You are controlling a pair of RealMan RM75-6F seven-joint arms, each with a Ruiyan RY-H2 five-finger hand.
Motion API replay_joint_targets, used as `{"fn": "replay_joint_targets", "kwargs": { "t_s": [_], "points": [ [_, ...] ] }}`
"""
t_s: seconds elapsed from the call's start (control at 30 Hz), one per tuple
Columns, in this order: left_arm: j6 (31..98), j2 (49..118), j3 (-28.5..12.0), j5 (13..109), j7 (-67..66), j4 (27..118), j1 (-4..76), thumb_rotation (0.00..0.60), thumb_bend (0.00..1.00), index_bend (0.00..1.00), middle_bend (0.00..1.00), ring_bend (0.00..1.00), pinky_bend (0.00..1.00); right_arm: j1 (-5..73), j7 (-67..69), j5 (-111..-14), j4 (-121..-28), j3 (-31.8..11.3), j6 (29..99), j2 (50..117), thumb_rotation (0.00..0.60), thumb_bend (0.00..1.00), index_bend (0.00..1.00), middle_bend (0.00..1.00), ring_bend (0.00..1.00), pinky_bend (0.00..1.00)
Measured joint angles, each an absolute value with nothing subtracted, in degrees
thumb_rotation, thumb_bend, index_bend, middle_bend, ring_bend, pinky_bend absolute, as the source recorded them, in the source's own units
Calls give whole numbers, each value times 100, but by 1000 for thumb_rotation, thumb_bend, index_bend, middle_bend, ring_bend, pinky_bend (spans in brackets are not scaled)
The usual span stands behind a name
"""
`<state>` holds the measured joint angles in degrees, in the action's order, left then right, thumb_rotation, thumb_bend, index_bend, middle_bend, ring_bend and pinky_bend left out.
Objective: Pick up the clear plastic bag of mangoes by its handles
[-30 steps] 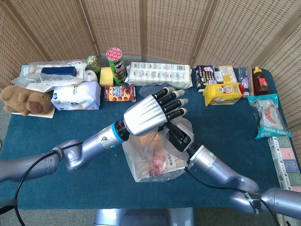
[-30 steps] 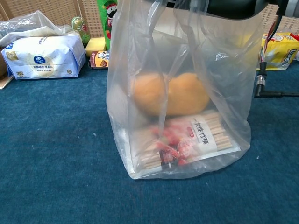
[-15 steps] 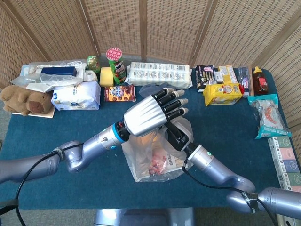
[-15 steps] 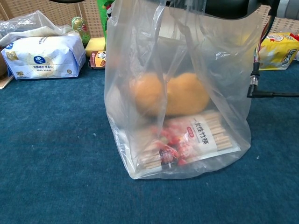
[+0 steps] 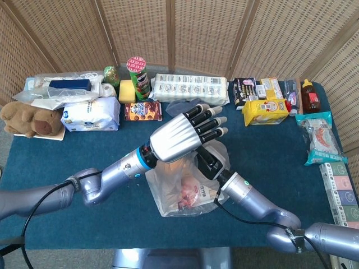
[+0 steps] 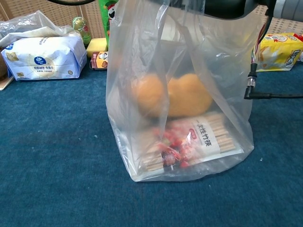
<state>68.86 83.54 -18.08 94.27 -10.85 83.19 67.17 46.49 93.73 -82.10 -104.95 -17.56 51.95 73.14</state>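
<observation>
On the blue counter (image 5: 67, 151), at its middle, we see the clear plastic bag (image 6: 180, 94) standing upright, its bottom touching the cloth. Inside lie two orange mangoes (image 6: 173, 97) and, in front of them, a flat packet of bamboo sticks (image 6: 208, 137) with Chinese characters printed on a red and white label; we cannot read more of it. Behind, at the back row, stands a green Pringles can (image 5: 138, 77), and a white and blue packet (image 5: 90, 115) lies at the left; its writing is too small to read.

Our left hand (image 5: 182, 133) hovers over the top of the bag with the back turned up and the fingers stretched forward and a little apart; it holds nothing that we can see. Our right hand (image 5: 210, 159) reaches from the lower right into the mouth of the bag, just beneath the left hand. Its fingers are mostly hidden, so we cannot tell if it grasps the handles. In the chest view the upper plastic is pulled up toward the dark arms above.
</observation>
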Motion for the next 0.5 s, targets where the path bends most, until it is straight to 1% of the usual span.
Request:
{"fn": "replay_joint_targets", "kwargs": {
  "t_s": [0.17, 0.5],
  "points": [
    [6904, 8362, -1845, 9372, -1104, 8310, 6713, 600, 192, 273, 282, 177, 276, 4655, 9340, -8193, -10502, -1766, 5155, 7332, 240, 209, 365, 391, 305, 285],
    [6920, 8364, -1883, 9295, -1160, 8312, 6698, 600, 193, 269, 282, 176, 276, 4640, 9252, -8178, -10547, -1755, 5075, 7330, 240, 214, 380, 431, 386, 322]
  ]
}}
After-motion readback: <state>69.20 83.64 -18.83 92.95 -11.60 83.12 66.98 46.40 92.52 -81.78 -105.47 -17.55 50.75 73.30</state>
